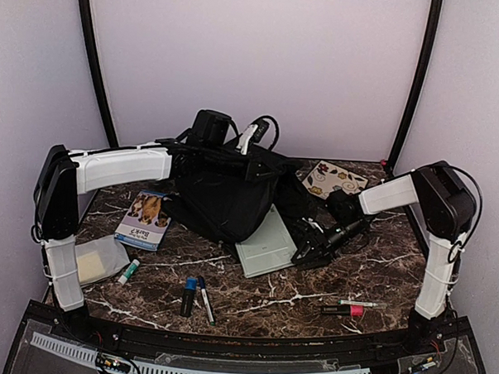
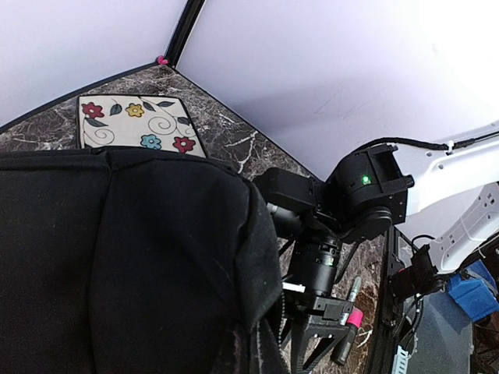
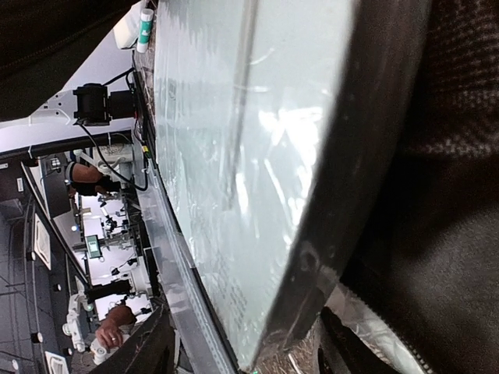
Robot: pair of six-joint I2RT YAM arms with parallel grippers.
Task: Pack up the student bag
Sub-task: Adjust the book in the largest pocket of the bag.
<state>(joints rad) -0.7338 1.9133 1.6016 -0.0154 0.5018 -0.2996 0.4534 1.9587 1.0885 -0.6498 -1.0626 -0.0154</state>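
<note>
The black student bag (image 1: pixel 220 198) stands at the table's middle with its top raised. It fills the left of the left wrist view (image 2: pixel 117 265). My left gripper (image 1: pixel 252 168) is at the bag's top edge and looks shut on the fabric; its fingertips show at the bottom of that view. A pale green book (image 1: pixel 263 244) lies against the bag's right side. My right gripper (image 1: pixel 310 253) is low at the book's right edge, beside a bag strap. In the right wrist view the gripper (image 3: pixel 249 347) is open, its fingers (image 3: pixel 144 349) wide apart around the book's corner (image 3: pixel 234 117), with bag fabric (image 3: pixel 452 195) to the right.
A dog-cover book (image 1: pixel 145 218), a bagged pad (image 1: pixel 97 261) and a glue stick (image 1: pixel 130 270) lie at the left. A blue marker (image 1: pixel 188 294) and a pen (image 1: pixel 205 299) lie in front. A pink highlighter (image 1: pixel 343 309) lies at the front right. A floral notebook (image 1: pixel 333 178) lies at the back right.
</note>
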